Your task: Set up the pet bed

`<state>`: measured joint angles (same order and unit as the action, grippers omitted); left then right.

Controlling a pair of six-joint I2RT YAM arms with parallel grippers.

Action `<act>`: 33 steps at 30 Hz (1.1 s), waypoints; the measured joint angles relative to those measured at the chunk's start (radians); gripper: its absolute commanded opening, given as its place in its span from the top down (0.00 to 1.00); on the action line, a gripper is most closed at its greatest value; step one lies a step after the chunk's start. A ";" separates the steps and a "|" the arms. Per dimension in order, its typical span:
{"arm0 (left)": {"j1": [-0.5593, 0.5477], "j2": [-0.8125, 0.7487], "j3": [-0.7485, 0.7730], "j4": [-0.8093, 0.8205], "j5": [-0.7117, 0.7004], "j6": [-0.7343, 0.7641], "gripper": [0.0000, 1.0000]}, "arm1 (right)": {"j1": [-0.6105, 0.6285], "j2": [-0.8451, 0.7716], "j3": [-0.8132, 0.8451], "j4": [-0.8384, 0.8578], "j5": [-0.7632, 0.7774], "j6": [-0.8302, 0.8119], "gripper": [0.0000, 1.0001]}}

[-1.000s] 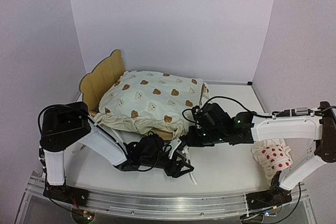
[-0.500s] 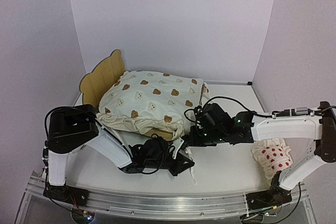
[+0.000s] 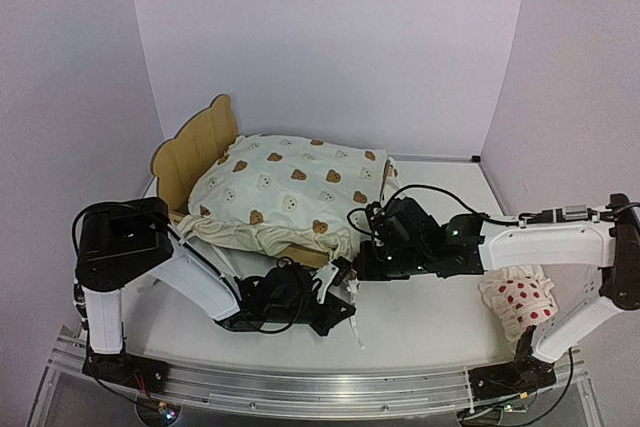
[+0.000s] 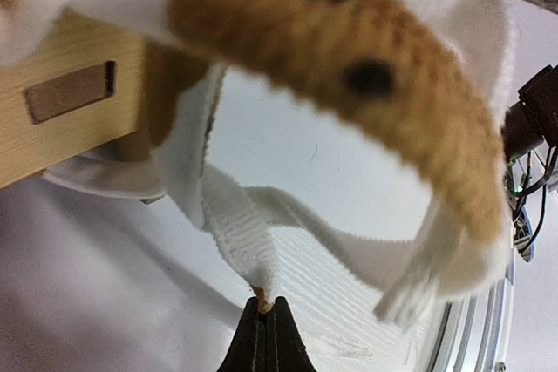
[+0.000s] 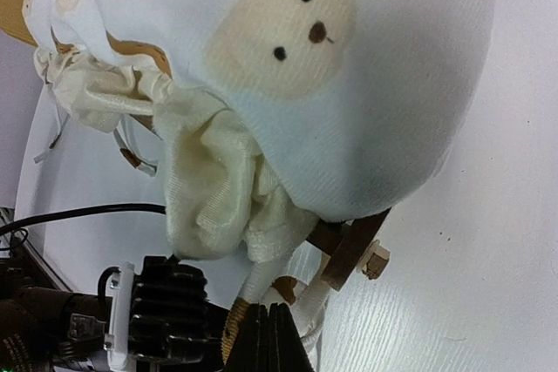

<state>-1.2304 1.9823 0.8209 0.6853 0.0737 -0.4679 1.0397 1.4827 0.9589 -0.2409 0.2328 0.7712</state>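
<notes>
1. Toward the rear left of the surface [image 3: 430,322], the pet bed [image 3: 190,152] stood with its bear-eared headboard upright on the left, near the side wall.
2. A cream cushion [image 3: 290,187] printed with bears lay heaped over the bed frame and hid most of it; its near edge drooped over the front rail.
3. The left arm [image 3: 195,277] lay low across the front of the surface, its wrist just in front of the bed's near corner.
4. The left fingers [image 4: 257,337] were pressed fully together, pinching partway along a white tie [image 4: 248,250] that ran up to the cushion's edge beside the light wood of the frame.
5. The right arm [image 3: 545,242] reached in from the right, its wrist close against the cushion's near right corner.
6. The right fingers [image 5: 260,341] were shut tight too, just under the cushion's ruffle [image 5: 209,180] and a wooden part of the frame with a bolt. A strip of fabric ran down to their tips, but whether it was caught between them could not be told.
7. A small white pillow [image 3: 522,304] with red dots lay on the surface at the right, under the right arm and well apart from the bed.
</notes>
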 measured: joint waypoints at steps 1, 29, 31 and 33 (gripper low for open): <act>0.001 -0.017 -0.009 -0.016 -0.017 0.002 1.00 | 0.000 -0.006 -0.002 0.001 0.002 -0.001 1.00; 0.110 -0.131 -0.046 -0.295 -0.156 0.048 1.00 | -0.067 -0.200 0.014 -0.100 0.164 -0.132 1.00; 0.110 -0.131 -0.046 -0.295 -0.146 0.049 1.00 | -0.086 -0.228 0.030 -0.114 0.173 -0.147 1.00; 0.110 -0.131 -0.044 -0.301 -0.132 0.049 1.00 | -0.105 -0.252 0.045 -0.129 0.182 -0.160 1.00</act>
<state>-1.1202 1.8515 0.7765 0.3843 -0.0586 -0.4184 0.9349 1.2309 1.0034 -0.3698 0.4150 0.6108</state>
